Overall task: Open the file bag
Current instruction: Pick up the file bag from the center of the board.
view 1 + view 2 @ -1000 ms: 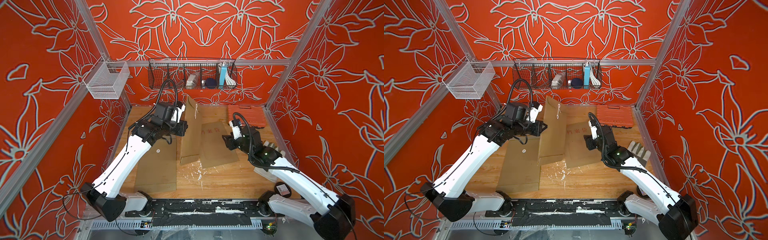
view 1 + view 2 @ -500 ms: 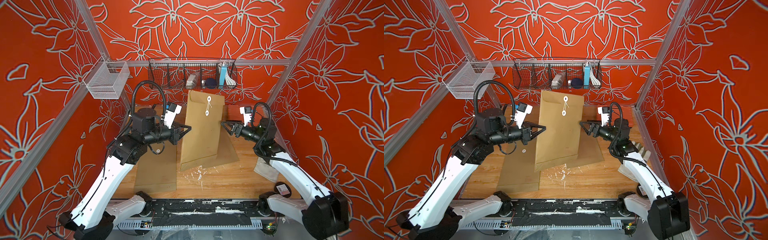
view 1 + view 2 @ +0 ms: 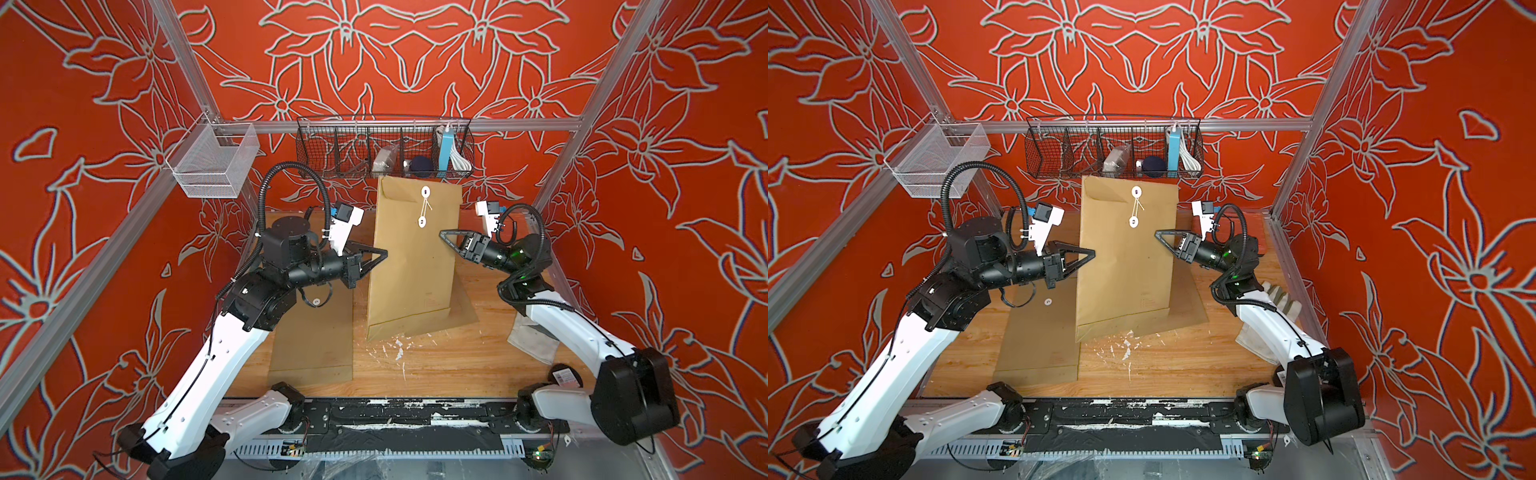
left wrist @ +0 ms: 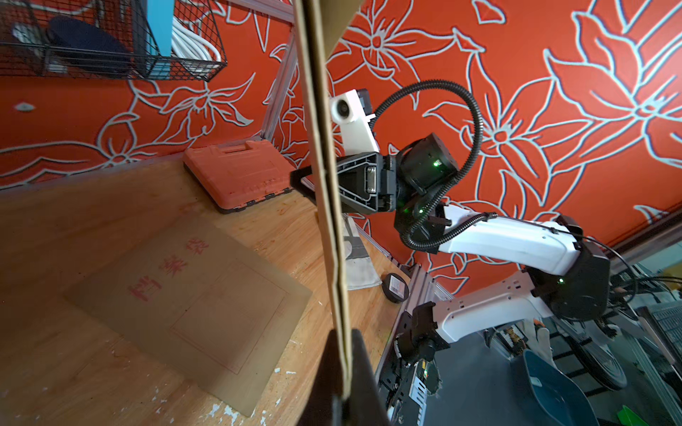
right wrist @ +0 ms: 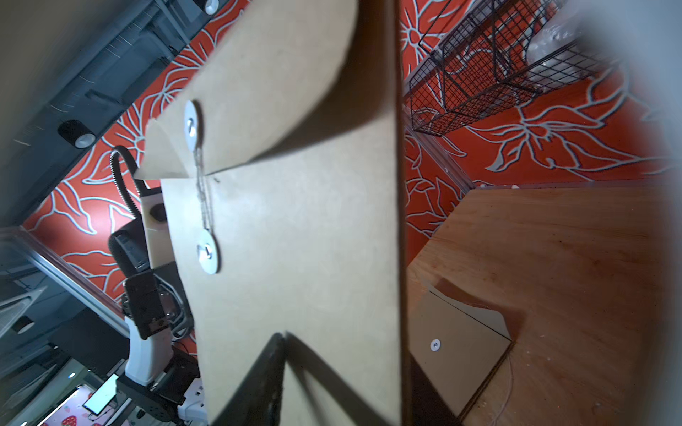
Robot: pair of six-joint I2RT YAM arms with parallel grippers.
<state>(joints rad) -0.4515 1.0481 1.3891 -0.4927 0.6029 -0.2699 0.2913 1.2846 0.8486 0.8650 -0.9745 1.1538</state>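
Note:
The file bag [image 3: 411,257] [image 3: 1125,257] is a brown paper envelope held upright above the wooden table [image 3: 436,365], its flap end toward the back wall. A thin string [image 3: 424,205] runs between two white discs on its front. My left gripper [image 3: 384,252] [image 4: 345,369] is shut on the bag's left edge. My right gripper [image 3: 442,232] [image 3: 1157,233] straddles the right edge. One finger [image 5: 265,369] lies against the front face and the other is hidden behind the paper, so its grip does not show.
Two more brown envelopes lie flat on the table, one on the left [image 3: 311,340] and one under the raised bag [image 3: 463,307]. An orange tool case [image 4: 236,173] sits at the back right. A black wire basket [image 3: 382,145] and a white mesh basket [image 3: 212,162] hang on the walls. A cloth [image 3: 532,336] lies at the right.
My left gripper lifted the file bag from edge-on near the table to upright with its front face toward the front of the cell. My right gripper rose off the flat envelope to the bag's right edge and its jaws narrowed.

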